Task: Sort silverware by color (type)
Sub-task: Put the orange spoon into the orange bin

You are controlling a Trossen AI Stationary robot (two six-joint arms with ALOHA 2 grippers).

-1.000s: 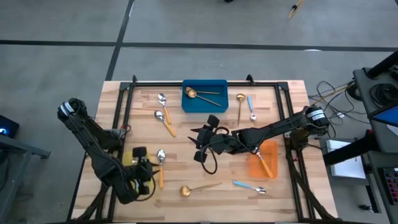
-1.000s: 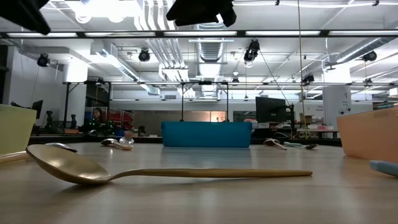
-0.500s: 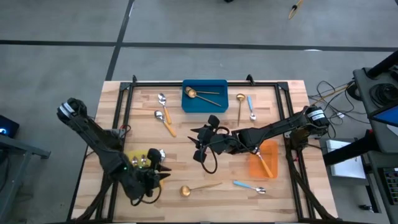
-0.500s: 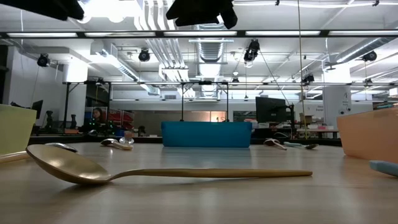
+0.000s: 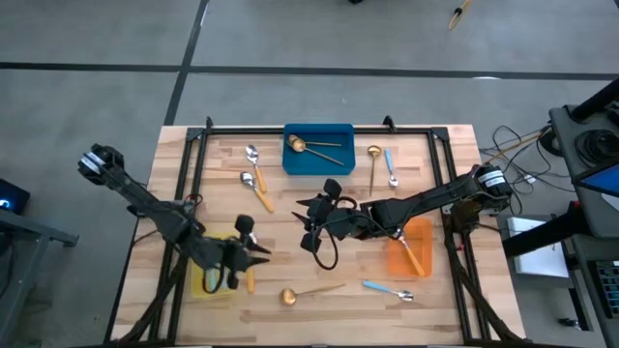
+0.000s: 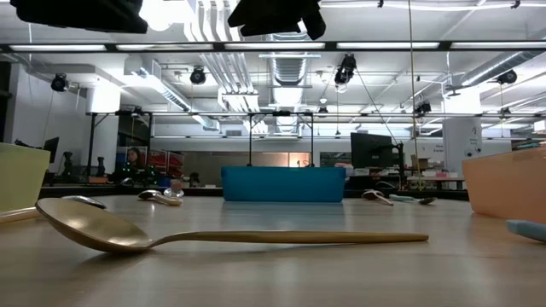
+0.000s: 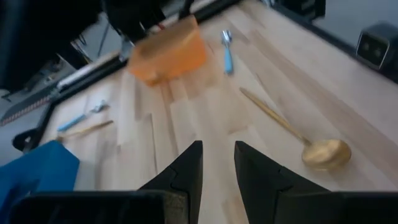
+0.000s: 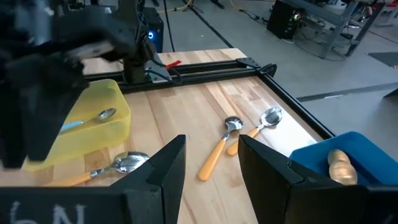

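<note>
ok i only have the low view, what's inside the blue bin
observer: at least one gold spoon lies in the blue bin.
operator: and the yellow one
observer: the yellow bin holds a blue-handled spoon.
operator: left gripper holding anything
observer: no, the left gripper is open and empty, above the table beside the yellow bin.
</note>
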